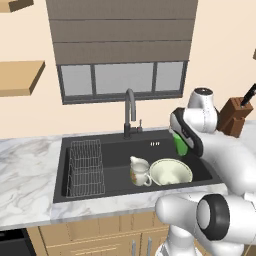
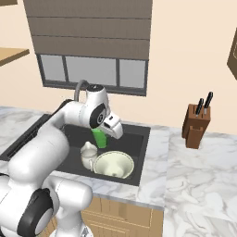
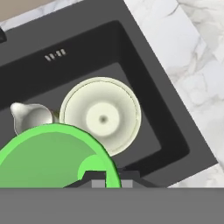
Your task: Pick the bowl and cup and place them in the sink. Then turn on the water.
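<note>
Currently: gripper [image 3: 107,181] clamped shut on green cup [image 3: 52,157], fingertips mostly hidden; bowl [image 3: 101,116] and partly covered cream jug [image 3: 28,116] in black sink [image 3: 144,87].

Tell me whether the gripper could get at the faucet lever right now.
Probably not yet: the gripper is shut on the cup, held above the sink. The faucet stands unobstructed behind, so once the cup is released the way looks free.
</note>
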You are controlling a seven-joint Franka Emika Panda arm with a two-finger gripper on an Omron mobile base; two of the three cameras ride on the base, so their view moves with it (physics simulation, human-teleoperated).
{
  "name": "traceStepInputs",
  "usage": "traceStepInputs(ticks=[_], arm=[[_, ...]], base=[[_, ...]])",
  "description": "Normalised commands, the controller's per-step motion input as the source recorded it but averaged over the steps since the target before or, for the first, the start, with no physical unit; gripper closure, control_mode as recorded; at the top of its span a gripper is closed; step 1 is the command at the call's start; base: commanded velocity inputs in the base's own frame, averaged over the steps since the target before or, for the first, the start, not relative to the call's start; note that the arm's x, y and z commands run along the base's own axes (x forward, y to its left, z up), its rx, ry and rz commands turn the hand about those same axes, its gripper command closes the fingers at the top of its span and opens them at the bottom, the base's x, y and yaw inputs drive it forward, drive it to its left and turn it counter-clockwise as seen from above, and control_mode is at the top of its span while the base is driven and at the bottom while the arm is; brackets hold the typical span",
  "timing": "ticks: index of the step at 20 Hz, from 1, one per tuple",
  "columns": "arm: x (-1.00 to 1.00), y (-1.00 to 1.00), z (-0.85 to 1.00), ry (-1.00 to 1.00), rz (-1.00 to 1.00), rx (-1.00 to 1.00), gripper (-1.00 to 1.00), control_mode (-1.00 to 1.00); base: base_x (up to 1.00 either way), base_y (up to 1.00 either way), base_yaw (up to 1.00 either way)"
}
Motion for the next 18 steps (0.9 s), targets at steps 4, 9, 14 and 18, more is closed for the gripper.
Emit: traceStepInputs(ticks=[4,9,14,18], arm=[[0.16,0.0,-0.52,-0.06,0.05,0.01,1.0,-1.0],[0.11,0.0,-0.52,-0.08,0.04,0.0,1.0,-1.0],[0.02,0.0,-0.46,-0.09,0.03,0.0,1.0,-1.0],[0.02,0.0,-0.33,-0.06,0.02,0.0,1.0,-1.0]], base=[[0.0,0.0,0.0],[0.0,0.0,0.0],[0.0,0.0,0.0],[0.0,0.0,0.0]])
